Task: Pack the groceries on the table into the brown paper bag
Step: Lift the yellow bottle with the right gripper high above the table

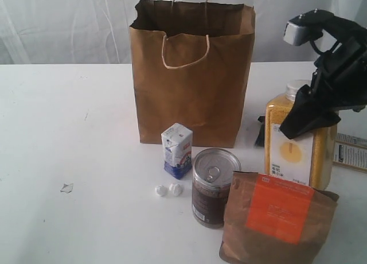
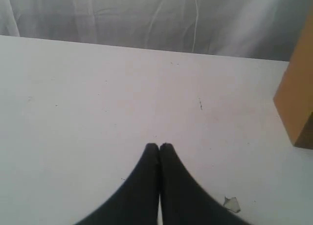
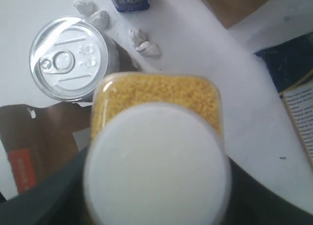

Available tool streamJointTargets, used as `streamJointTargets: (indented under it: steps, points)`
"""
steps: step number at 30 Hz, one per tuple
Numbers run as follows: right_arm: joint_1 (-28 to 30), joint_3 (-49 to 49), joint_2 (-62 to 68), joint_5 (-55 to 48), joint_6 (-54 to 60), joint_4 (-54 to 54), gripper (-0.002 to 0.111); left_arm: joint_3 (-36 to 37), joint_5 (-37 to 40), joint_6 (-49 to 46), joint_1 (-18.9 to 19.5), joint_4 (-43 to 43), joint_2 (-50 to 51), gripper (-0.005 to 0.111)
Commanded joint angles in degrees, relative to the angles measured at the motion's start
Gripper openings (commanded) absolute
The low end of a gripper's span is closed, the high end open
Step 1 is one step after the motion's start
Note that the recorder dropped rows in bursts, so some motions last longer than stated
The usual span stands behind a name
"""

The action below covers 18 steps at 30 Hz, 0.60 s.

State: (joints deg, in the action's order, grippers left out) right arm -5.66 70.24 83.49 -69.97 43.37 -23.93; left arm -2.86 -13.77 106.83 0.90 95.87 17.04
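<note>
White-capped yellow bottle (image 1: 295,160) twd worktop's (image 1: 86,160) right edge, right hand (image 1: 292,129) clamped round it; left hand (image 2: 159,147) shut, empty. Risk: full btl slips, or clips brown paper bag (image 1: 192,97) rim.

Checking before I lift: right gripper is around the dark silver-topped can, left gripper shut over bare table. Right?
No. The right gripper is around the white-capped yellow bottle, not the dark silver-topped can, which stands free; the right wrist view shows it. The left gripper is shut over the white table.

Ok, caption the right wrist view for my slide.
Right gripper closed on the bottle, with can, pouch and lumps nearby.
</note>
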Motion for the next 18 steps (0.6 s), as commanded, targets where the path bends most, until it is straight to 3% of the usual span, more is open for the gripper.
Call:
streamJointTargets:
  steps: [1,13,18]
  points:
    - [0.67,3.52,-1.17,0.01,-2.31,-2.15,0.000,0.20,-1.84,-0.21,0.12,0.62,-0.35,0.000]
    - [5.01,23.57,-1.10,0.01,-8.95,-2.37,0.000,0.20,-3.24,-0.21,0.12,0.62,-0.35,0.000]
    - [8.47,30.78,0.98,0.01,-9.35,-10.62,0.000,0.20,-3.24,-0.21,0.12,0.62,-0.35,0.000]
